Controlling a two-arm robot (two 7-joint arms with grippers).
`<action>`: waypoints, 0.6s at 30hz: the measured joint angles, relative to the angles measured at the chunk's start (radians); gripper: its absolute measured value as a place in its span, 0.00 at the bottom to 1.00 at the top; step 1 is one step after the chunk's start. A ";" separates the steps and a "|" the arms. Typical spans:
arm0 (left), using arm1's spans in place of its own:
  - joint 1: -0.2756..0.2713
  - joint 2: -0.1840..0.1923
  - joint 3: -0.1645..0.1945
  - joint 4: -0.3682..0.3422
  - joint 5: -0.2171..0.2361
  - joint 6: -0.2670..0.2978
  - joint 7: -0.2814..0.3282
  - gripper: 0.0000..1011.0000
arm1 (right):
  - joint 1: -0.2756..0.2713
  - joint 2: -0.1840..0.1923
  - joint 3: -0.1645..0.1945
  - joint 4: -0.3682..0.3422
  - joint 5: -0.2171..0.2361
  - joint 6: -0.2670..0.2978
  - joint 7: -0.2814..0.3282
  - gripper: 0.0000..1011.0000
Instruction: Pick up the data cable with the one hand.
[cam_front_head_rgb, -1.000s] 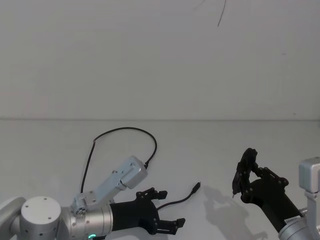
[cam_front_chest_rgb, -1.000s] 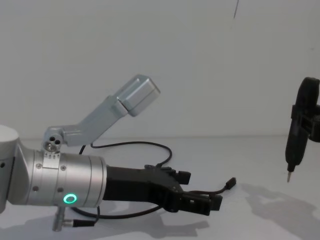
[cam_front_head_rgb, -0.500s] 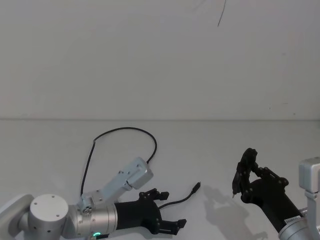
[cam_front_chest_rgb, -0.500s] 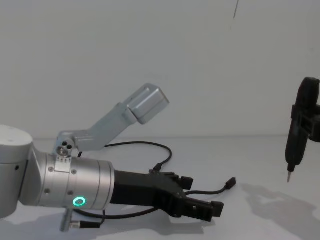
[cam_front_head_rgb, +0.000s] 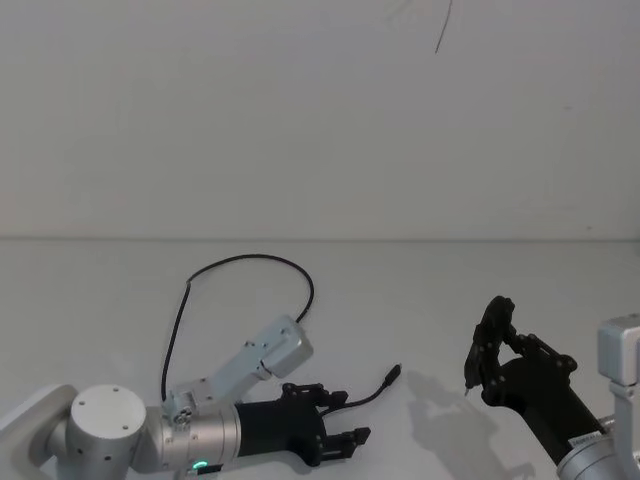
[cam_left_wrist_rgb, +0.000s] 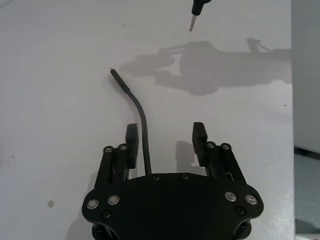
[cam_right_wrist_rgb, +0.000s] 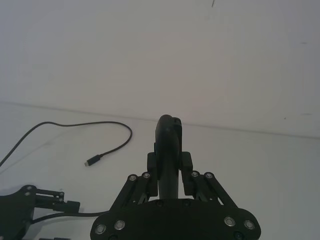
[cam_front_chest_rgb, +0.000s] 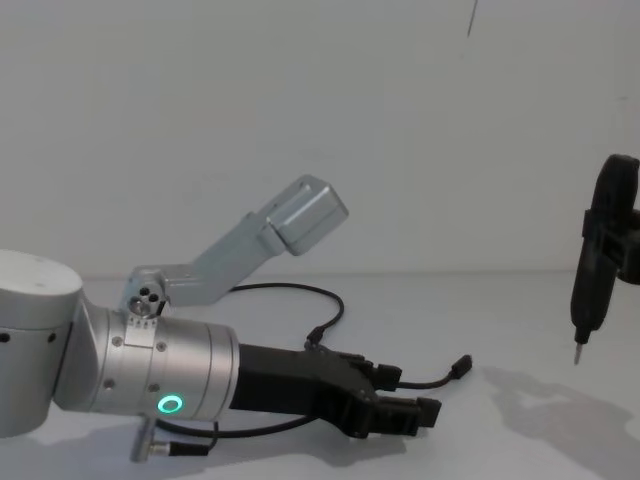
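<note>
Between the wide-spread jaws of the left gripper, brought close down to the white table, a stretch of the data cable is seen. It lies just beside one finger and well clear of the other. Nothing is gripped by these jaws. Ahead of the fingertips the cable is bent to one side and ends in a small plug resting on the table. Behind the jaws it is carried back under the silver wrist and round in a loose arc to its second plug. Off to the right of these jaws, well apart, the right gripper is seen raised, its own jaws closed on a slender black tool whose metal tip is pointed down.
</note>
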 joint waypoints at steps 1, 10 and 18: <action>-0.001 -0.001 0.000 0.001 0.001 0.000 0.000 0.62 | 0.000 0.000 0.000 0.000 0.000 0.000 0.000 0.27; -0.006 -0.005 0.003 0.012 0.005 -0.004 -0.001 0.32 | 0.000 0.000 0.000 0.000 0.000 0.000 0.000 0.27; -0.008 -0.008 0.003 0.017 0.007 -0.005 -0.002 0.10 | 0.000 0.000 0.000 0.000 0.000 0.000 0.000 0.27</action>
